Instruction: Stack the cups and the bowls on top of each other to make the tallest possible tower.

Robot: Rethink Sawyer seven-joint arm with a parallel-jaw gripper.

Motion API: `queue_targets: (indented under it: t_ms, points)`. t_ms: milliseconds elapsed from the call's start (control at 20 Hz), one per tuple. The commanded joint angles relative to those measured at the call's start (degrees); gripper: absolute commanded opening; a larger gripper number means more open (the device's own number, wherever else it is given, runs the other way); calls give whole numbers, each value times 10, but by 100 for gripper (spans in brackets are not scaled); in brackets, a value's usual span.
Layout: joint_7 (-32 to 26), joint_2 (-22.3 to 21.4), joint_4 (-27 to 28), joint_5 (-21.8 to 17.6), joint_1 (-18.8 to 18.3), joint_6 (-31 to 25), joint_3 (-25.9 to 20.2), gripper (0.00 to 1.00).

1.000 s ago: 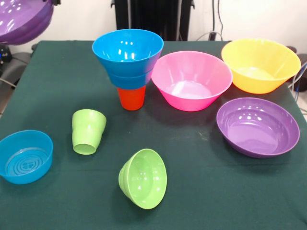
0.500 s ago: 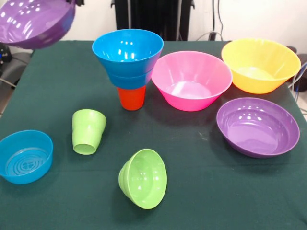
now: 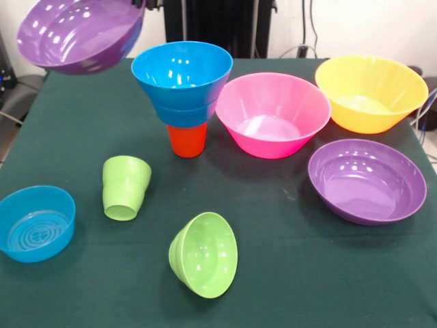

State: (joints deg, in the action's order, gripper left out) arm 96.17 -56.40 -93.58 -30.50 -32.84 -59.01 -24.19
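Gripper hidden at the top edge: you cannot tell its state. Its purple bowl [image 3: 78,34] hangs tilted, up and beside the tower [image 3: 182,89]. Expect light, stiff, slippery plastic; hold it by the rim and centre it over the blue bowl [image 3: 181,67].

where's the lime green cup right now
In the front view, the lime green cup lies on its side on the table's left, between the blue bowl and the tipped green bowl.
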Motion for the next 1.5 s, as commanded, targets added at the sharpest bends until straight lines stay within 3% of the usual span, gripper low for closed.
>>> queue_targets:
  t_ms: [50,850,1500]
  points:
    - [104,-8,7,1,48,-63,45,0]
    - [186,-39,-21,20,139,-51,116,0]
    - [257,-5,-25,3,192,23,156,0]
